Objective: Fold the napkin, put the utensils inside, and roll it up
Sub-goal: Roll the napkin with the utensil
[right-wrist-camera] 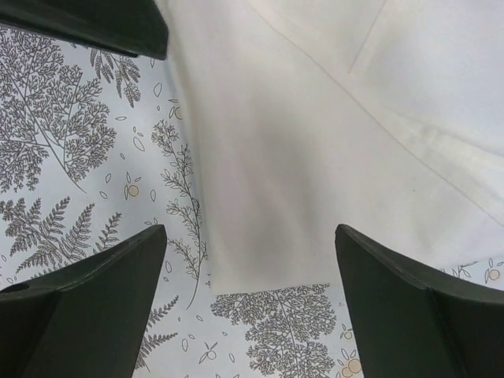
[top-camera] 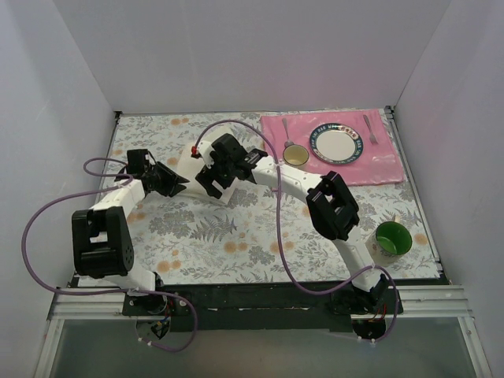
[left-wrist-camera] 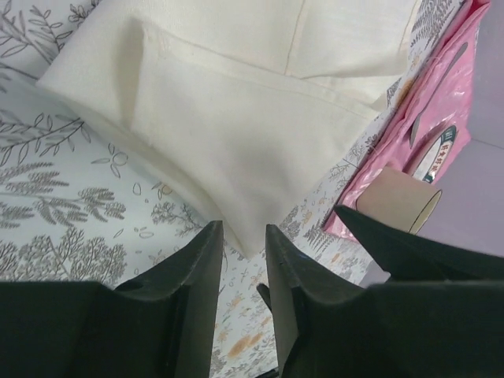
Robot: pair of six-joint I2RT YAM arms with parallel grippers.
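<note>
The off-white napkin [top-camera: 187, 160] lies folded on the floral tablecloth at centre left, mostly under both grippers. In the left wrist view the napkin [left-wrist-camera: 236, 134] shows layered folds, and its near corner points into the narrow gap between my left gripper's [left-wrist-camera: 243, 228] fingers; tablecloth shows through the gap. My left gripper [top-camera: 179, 183] sits at the napkin's left side. My right gripper [top-camera: 211, 185] hovers wide open over the napkin's near edge [right-wrist-camera: 315, 142], with its fingertips [right-wrist-camera: 250, 230] on either side of it. The knife is not in view.
A pink placemat [top-camera: 346, 167] at the back right holds a plate [top-camera: 337, 146], a spoon [top-camera: 286, 130], a fork [top-camera: 370, 130] and a small tan cup [top-camera: 296, 155]. A green cup [top-camera: 392, 238] stands at the front right. White walls enclose the table.
</note>
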